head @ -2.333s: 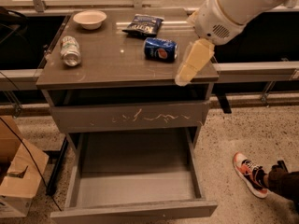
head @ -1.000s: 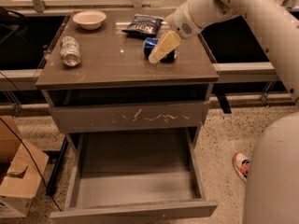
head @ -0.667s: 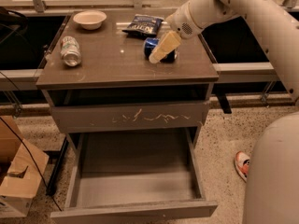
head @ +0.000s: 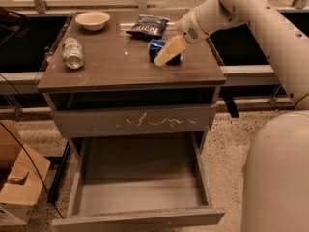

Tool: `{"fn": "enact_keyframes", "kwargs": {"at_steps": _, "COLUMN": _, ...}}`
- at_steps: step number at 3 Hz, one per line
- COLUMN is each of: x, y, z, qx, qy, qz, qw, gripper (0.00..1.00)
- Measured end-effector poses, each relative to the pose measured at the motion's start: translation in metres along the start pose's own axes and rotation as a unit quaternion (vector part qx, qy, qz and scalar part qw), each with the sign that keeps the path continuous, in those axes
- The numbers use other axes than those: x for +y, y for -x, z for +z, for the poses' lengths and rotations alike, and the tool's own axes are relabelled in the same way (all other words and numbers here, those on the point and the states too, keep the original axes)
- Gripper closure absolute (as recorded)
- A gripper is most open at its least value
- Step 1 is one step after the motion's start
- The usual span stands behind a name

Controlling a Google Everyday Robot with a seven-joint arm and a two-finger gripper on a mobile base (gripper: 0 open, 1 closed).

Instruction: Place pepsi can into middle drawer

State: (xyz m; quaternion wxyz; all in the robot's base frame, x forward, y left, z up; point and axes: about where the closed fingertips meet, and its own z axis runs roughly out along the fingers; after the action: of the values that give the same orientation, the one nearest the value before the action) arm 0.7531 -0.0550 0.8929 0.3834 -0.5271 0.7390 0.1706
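Note:
The pepsi can (head: 155, 45) lies on its side on the cabinet top (head: 116, 64), right of centre, just in front of a dark blue snack bag. My gripper (head: 169, 51) has come in from the right on the white arm and sits over the can, covering most of it; only the can's blue left end shows. Below, the middle drawer (head: 140, 182) is pulled out wide, with a bare grey floor and a plain front. It stands under the closed drawer front with white scratch marks (head: 140, 122).
A green-and-white can (head: 72, 52) lies at the left of the top. A white bowl (head: 92, 19) and the dark blue snack bag (head: 147, 26) are at the back. A cardboard box (head: 19, 178) stands on the floor at left. My white body (head: 280, 178) fills the lower right.
The gripper moved left and back from the cabinet top's right front edge onto the pepsi can. Over the last second it has held there. The can has not moved.

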Motion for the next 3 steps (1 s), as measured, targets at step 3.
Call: {"fn": "enact_keyframes", "kwargs": {"at_steps": 3, "x": -0.029, "y": -0.028, "z": 0.030, "qx": 0.013, "qy": 0.008, "qz": 0.025, "qw": 0.9996, "gripper": 0.18}}
